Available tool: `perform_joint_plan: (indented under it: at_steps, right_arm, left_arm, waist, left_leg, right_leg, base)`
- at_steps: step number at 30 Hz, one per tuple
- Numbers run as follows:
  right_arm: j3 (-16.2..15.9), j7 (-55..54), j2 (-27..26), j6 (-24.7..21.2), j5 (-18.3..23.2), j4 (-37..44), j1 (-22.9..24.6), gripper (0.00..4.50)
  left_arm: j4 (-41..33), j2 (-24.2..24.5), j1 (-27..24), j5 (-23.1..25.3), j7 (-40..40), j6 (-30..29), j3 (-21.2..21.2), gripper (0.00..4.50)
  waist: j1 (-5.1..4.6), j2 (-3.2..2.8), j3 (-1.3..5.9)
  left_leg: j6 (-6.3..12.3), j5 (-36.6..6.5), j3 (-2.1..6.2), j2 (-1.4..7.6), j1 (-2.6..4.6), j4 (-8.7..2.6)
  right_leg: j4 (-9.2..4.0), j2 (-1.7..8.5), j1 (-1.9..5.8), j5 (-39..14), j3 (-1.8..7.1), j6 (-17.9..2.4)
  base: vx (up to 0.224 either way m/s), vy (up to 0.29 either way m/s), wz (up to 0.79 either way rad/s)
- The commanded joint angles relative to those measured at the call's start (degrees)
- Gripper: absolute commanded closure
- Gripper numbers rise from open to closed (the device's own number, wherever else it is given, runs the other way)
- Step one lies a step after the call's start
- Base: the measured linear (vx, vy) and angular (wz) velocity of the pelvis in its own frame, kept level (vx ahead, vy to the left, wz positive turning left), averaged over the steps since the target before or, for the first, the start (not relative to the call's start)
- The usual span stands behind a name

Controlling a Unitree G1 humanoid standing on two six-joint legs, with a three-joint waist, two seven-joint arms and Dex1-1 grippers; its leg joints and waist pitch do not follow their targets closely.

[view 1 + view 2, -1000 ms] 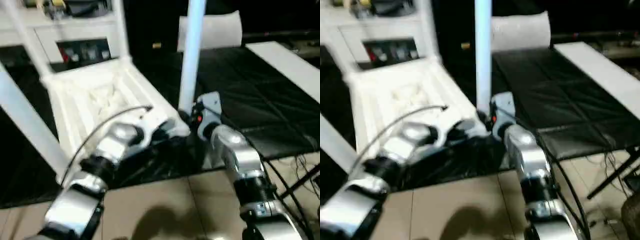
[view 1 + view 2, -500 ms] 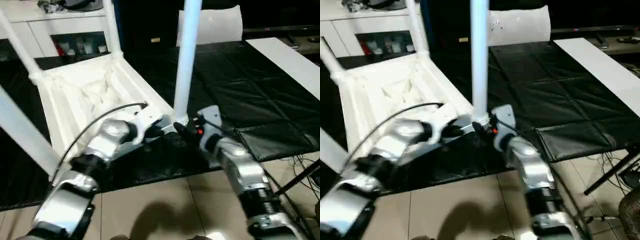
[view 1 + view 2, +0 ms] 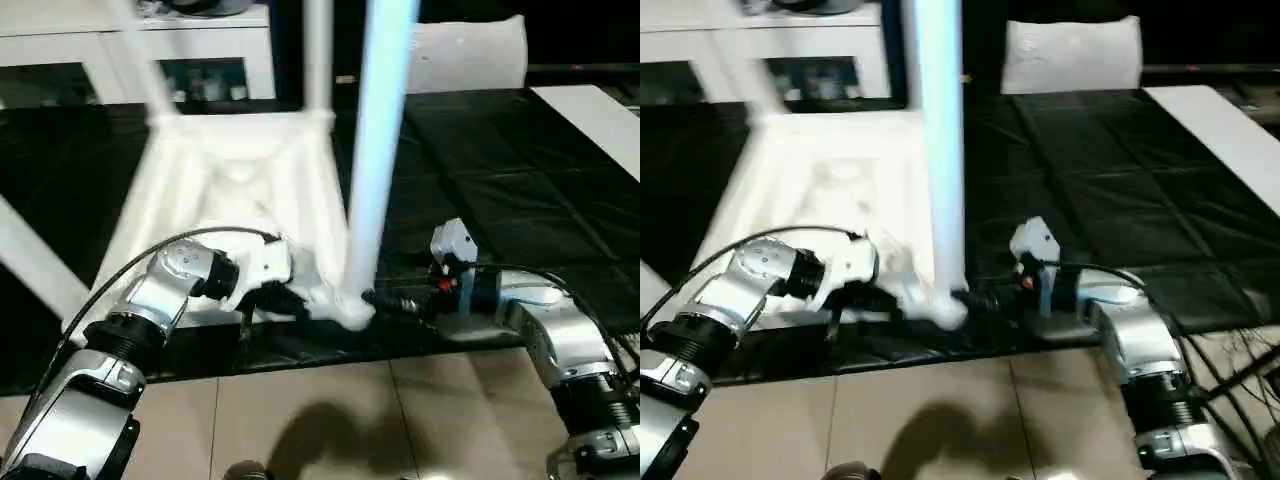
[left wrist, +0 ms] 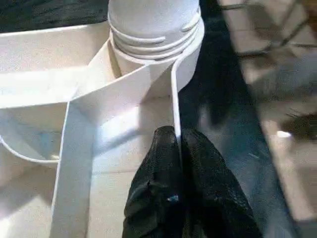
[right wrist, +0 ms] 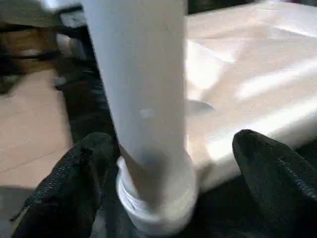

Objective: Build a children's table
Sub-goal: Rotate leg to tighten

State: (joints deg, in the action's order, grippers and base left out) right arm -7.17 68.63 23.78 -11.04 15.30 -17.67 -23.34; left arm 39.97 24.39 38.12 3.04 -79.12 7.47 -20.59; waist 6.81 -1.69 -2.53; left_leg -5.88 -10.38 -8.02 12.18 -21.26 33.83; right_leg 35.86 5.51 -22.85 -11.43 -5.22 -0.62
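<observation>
The children's table lies upside down on the black mat, its ribbed white top (image 3: 230, 190) facing up. A long white leg (image 3: 378, 150) stands upright in the near right corner socket (image 3: 350, 308). Further legs rise at the far corner (image 3: 318, 50) and at the left (image 3: 35, 265). My left gripper (image 4: 177, 144) is shut on the top's thin rim wall just beside that socket. My right gripper (image 5: 173, 144) is open, with one finger (image 5: 74, 183) on each side of the leg's base and a gap on both sides.
A flat white panel (image 3: 470, 55) stands at the back and a long white strip (image 3: 600, 110) lies on the mat at the right. White shelving (image 3: 130, 30) lines the back left. Tiled floor (image 3: 330, 420) begins at the mat's near edge, and cables hang by my right arm.
The camera has shifted. My right gripper has opened wide around the leg's base and now lies more level. My left gripper stays shut on the rim.
</observation>
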Motion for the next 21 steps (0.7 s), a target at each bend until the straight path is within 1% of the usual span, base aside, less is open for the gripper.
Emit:
perform_joint_plan:
  at_steps: [1,2,3,4,5,7,8,9,10,11,12,13,16,17,18,19,21]
  right_arm:
    - [-0.6,3.3,1.0,-1.4,1.7,0.5,-0.9,0.71]
    - [-0.8,4.5,1.2,-2.2,2.2,0.5,-1.1,0.71]
    - [-1.6,6.4,1.5,-3.4,2.7,0.5,-1.2,0.82]
    - [-1.6,6.4,1.5,-3.4,2.7,0.5,-1.2,1.02]
    - [-1.9,7.1,1.6,-3.7,2.8,0.4,-1.3,1.02]
    - [-2.3,8.2,1.9,-4.3,3.1,0.3,-1.4,1.27]
    - [-2.6,8.8,1.9,-4.8,3.4,0.3,-1.5,1.27]
    - [-2.6,8.9,1.9,-4.9,3.4,0.3,-1.5,1.47]
    - [-2.7,9.3,1.9,-5.0,3.5,0.1,-1.6,1.47]
    - [-2.8,9.9,1.9,-5.4,3.6,-0.1,-1.8,1.58]
    - [-2.9,10.1,1.9,-5.5,3.7,-0.1,-1.9,1.70]
    - [-3.0,10.9,2.0,-6.4,4.1,-0.1,-2.1,1.80]
    - [-3.2,11.4,2.2,-7.0,4.4,0.0,-2.2,1.93]
    - [-3.3,11.6,2.2,-7.3,4.6,0.1,-2.2,2.12]
    - [-3.4,11.7,2.2,-7.4,4.6,0.1,-2.2,2.12]
    - [-3.5,11.9,2.2,-7.6,4.7,0.1,-2.2,2.29]
    - [-3.5,12.2,2.0,-7.9,4.7,0.1,-2.2,2.35]
  left_arm:
    - [-1.5,-0.3,1.0,0.9,-4.1,2.7,-3.2,4.50]
    - [-1.4,-0.2,1.1,1.0,-4.9,3.2,-3.5,4.50]
    - [-1.7,-0.2,1.3,0.6,-6.8,3.3,-3.9,4.50]
    - [-1.7,-0.2,1.3,0.6,-6.8,3.3,-3.9,4.50]
    - [-1.9,-0.1,1.4,0.5,-7.4,3.6,-4.0,4.50]
    - [-2.1,-0.1,1.4,0.6,-8.4,4.0,-4.3,4.50]
    - [-2.3,-0.1,1.4,0.5,-9.0,4.0,-4.5,4.50]
    - [-2.3,-0.2,1.4,0.4,-9.0,4.0,-4.5,4.50]
    - [-2.3,-0.2,1.4,0.4,-9.2,4.1,-4.6,4.50]
    - [-2.2,-0.2,1.5,0.4,-9.5,4.4,-4.8,4.50]
    - [-2.1,-0.2,1.5,0.4,-9.6,4.5,-4.8,4.50]
    - [-1.9,-0.3,1.6,0.5,-9.8,4.8,-4.9,4.50]
    - [-1.7,-0.2,1.7,0.5,-10.1,5.0,-4.8,4.50]
    - [-1.6,-0.2,1.8,0.6,-10.2,5.1,-4.8,4.50]
    - [-1.4,-0.3,1.9,0.6,-10.2,5.2,-4.8,4.50]
    - [-1.3,-0.3,1.9,0.7,-10.2,5.2,-4.8,4.50]
    - [-1.2,-0.4,2.0,0.8,-10.2,5.2,-4.8,4.50]
  waist:
    - [-0.40,0.33,3.86]
    - [-0.36,0.40,3.89]
    - [-0.29,0.43,3.89]
    - [-0.27,0.47,3.92]
    - [-0.28,0.63,3.91]
    - [-0.17,0.63,3.94]
    - [-0.20,0.89,3.96]
    - [-0.15,0.78,3.95]
    - [-0.13,0.71,3.96]
    - [-0.14,0.81,3.96]
    - [-0.14,0.75,3.94]
    - [-0.15,0.82,3.95]
    - [-0.10,0.79,3.96]
    - [-0.07,0.84,4.01]
    - [-0.06,0.83,4.03]
    - [-0.05,0.86,4.02]
    - [-0.03,0.74,4.02]
  left_leg:
    - [4.47,-9.0,-1.28,0.84,0.45,-3.57]
    - [4.36,-9.1,-1.30,0.85,0.49,-3.59]
    - [4.36,-9.0,-1.33,0.83,0.46,-3.58]
    - [4.29,-8.6,-1.32,0.80,0.39,-3.57]
    - [4.27,-8.3,-1.39,0.81,0.37,-3.55]
    - [4.25,-7.8,-1.41,0.76,0.26,-3.49]
    - [4.27,-7.5,-1.47,0.76,0.26,-3.46]
    - [4.24,-7.3,-1.47,0.76,0.21,-3.45]
    - [4.19,-7.2,-1.47,0.79,0.26,-3.45]
    - [4.13,-7.3,-1.49,0.76,0.19,-3.44]
    - [4.02,-7.3,-1.49,0.79,0.28,-3.47]
    - [3.94,-7.4,-1.51,0.76,0.23,-3.45]
    - [4.00,-6.8,-1.51,0.77,0.22,-3.42]
    - [4.00,-6.7,-1.53,0.76,0.22,-3.39]
    - [4.00,-6.5,-1.52,0.76,0.19,-3.38]
    - [4.08,-6.4,-1.52,0.77,0.22,-3.37]
    - [3.96,-6.3,-1.53,0.75,0.24,-3.37]
  right_leg:
    - [-3.83,2.39,3.51,-3.5,2.62,-14.7]
    - [-3.84,2.40,3.51,-3.8,2.63,-14.7]
    - [-3.88,2.38,3.54,-4.0,2.65,-14.6]
    - [-3.80,2.39,3.62,-3.9,2.68,-14.5]
    - [-3.81,2.40,3.57,-3.8,2.72,-14.3]
    - [-3.79,2.49,3.60,-4.0,2.70,-14.1]
    - [-3.80,2.47,3.62,-3.9,2.71,-14.0]
    - [-3.76,2.48,3.59,-4.1,2.70,-14.0]
    - [-3.76,2.49,3.54,-4.3,2.69,-13.9]
    - [-3.78,2.48,3.58,-4.6,2.68,-13.8]
    - [-3.83,2.44,3.48,-4.9,2.66,-13.7]
    - [-3.83,2.42,3.54,-5.0,2.67,-13.6]
    - [-3.76,2.38,3.52,-4.4,2.65,-13.6]
    - [-3.77,2.40,3.55,-4.3,2.67,-13.6]
    - [-3.71,2.41,3.59,-4.1,2.67,-13.6]
    - [-3.68,2.36,3.53,-4.0,2.65,-13.7]
    - [-3.69,2.37,3.51,-4.0,2.66,-13.6]
  base:
    - [0.000,0.000,0.00]
    - [0.000,0.000,0.00]
    - [0.000,0.000,0.00]
    - [0.000,0.000,0.00]
    - [0.000,0.000,0.00]
    - [0.000,0.000,0.00]
    - [0.000,0.000,0.00]
    - [0.000,0.000,0.00]
    - [0.000,0.000,0.00]
    - [0.000,0.000,0.00]
    - [0.000,0.000,0.00]
    - [0.000,0.000,0.00]
    - [0.000,0.000,0.00]
    - [0.000,0.000,0.00]
    - [0.000,0.000,0.00]
    - [0.000,0.000,0.00]
    - [0.000,0.000,0.00]
